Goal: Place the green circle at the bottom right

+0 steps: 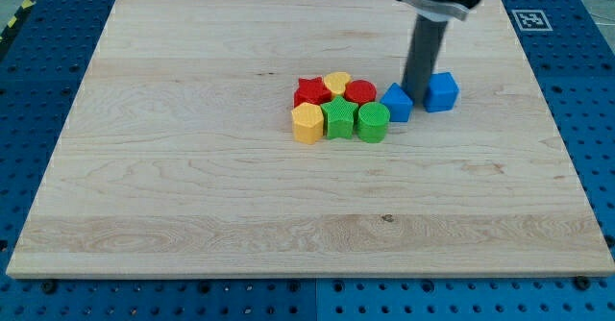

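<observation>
The green circle (372, 122) sits on the wooden board (192, 215) near the middle, at the right end of a tight cluster. To its left are a green star (339, 118) and a yellow hexagon (307, 123). Behind them are a red star (310, 92), a yellow block (337, 83) and a red circle (360, 93). A blue block (397, 102) touches the cluster's right side, and a blue cube (442, 91) stands further right. My tip (417, 90) is between the two blue blocks, up and to the right of the green circle.
The board lies on a blue perforated table (586, 90). A fiducial marker (528, 19) is at the view's top right, off the board.
</observation>
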Available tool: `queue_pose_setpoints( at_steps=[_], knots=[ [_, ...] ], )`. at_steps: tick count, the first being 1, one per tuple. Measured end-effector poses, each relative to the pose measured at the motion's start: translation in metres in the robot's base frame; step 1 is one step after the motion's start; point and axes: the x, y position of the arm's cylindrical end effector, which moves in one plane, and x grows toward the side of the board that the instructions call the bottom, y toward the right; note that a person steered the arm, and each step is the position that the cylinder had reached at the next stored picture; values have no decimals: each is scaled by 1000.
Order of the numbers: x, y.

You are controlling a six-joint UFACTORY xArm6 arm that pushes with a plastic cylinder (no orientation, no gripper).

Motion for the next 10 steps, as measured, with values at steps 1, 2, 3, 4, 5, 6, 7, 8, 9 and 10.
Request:
queue_pose_setpoints(
  at_steps=[1, 2, 3, 4, 5, 6, 7, 8, 9, 10],
  knots=[
    [17, 28],
    [8, 26],
    [-18, 14],
    [-20, -8],
    [-5, -24],
    [15, -39],
    [24, -43],
    [13, -61],
    [14, -98],
    [36, -109]
  ],
)
